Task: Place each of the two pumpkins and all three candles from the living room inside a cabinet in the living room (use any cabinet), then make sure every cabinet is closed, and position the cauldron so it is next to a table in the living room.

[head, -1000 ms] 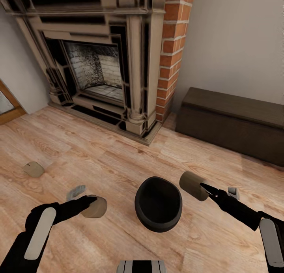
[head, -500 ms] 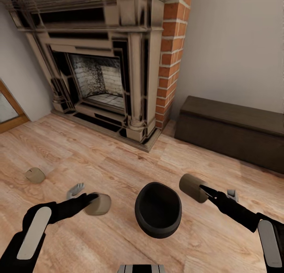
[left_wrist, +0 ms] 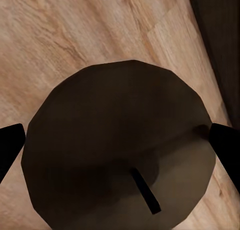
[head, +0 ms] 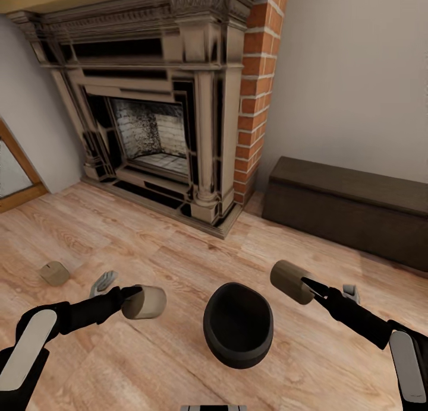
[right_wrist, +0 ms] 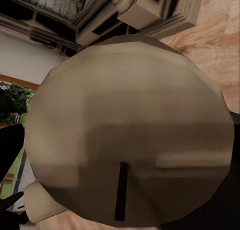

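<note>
1. A living room with a pale wooden floor (head: 178,256): an ornate carved fireplace (head: 160,114) stands at the back left, a red brick column (head: 255,84) beside it, and the long dark-brown cabinet (head: 351,206) runs along the wall at the right, its fronts shut.

2. Far left, a third candle (head: 54,272) lies alone on the floor, well apart from both arms.

3. The left claw (head: 132,293) grips a candle (head: 144,302); in the left wrist view the dark fingertips (left_wrist: 11,147) press either side of its wick end (left_wrist: 120,150). Over the past second this candle has come up off the boards and now rides tilted on its side, clear of the floor.

4. At centre, the black cauldron (head: 238,324) sits on the floor between the two arms, mouth up and holding nothing.

5. The right claw (head: 310,287) is clamped on a second candle (head: 289,281), held aloft and level with the first; its wick face (right_wrist: 127,130) sits close before the right wrist camera.

6. The whole view has tipped upward over the same second, showing more of the mantel: a camera move, not a shift of the furniture.

7. Judgement: with two candles in hand, the next call is a carry to the cabinet at the right, where a drawer must still be opened. No pumpkins are in sight.
</note>
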Available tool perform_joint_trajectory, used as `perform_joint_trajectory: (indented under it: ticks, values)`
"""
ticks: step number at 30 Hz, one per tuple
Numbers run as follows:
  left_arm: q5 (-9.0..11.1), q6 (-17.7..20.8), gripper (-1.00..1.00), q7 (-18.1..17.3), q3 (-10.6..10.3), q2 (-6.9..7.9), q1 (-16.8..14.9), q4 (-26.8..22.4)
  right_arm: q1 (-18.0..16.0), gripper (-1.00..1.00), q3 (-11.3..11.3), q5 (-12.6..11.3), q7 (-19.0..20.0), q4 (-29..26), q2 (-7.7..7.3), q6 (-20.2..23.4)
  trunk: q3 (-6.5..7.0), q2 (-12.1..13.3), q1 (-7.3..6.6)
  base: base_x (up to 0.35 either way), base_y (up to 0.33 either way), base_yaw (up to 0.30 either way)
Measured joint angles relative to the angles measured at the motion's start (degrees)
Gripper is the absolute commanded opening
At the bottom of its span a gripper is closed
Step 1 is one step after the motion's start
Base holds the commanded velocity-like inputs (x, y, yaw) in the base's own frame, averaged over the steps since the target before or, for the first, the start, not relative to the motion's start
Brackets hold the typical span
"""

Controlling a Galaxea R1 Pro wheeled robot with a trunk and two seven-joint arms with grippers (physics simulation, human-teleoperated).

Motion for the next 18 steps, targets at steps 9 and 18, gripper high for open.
perform_joint_trajectory:
  ticks: [9, 18]
  values:
    - [0.05, 0.00, -1.00, -0.03, 0.00, 0.02, 0.02, 0.00, 0.00, -1.00, 0.00, 0.24, -0.42, 0.35, 0.10, -0.02, 2.00, 0.12, -0.23, -0.089, 0.000, 0.000]
    - [0.06, 0.00, -1.00, -0.05, 0.00, -0.03, 0.07, 0.02, 0.00, -1.00, 0.18, 0.65, -0.50, 0.19, 0.13, -0.09, 3.99, 0.24, -0.46, -0.004, 0.000, 0.000]
